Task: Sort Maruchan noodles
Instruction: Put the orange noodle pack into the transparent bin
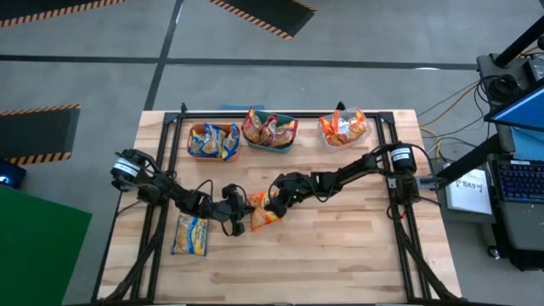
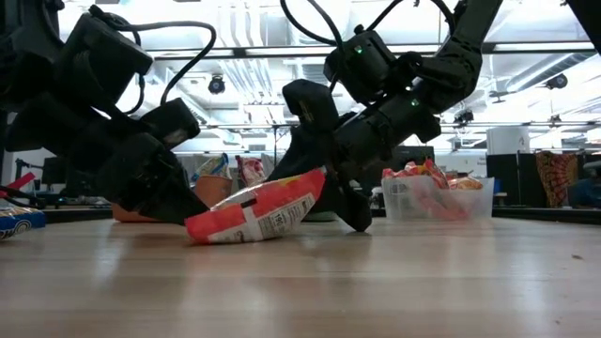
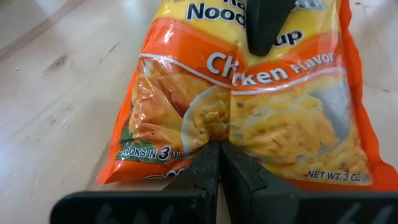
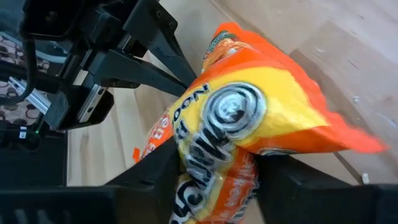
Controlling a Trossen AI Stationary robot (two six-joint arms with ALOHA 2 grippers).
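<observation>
At mid-worktop [image 1: 340,255], the left claw [image 1: 240,212] pinches shut on one edge of an orange-red noodle packet [image 1: 264,210] while the right claw [image 1: 278,201] straddles its far end, apparently closing to take it for sorting.

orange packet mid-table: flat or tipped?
Tipped. In the low view the orange packet has one end on the table, the other raised between both end effectors.
</observation>
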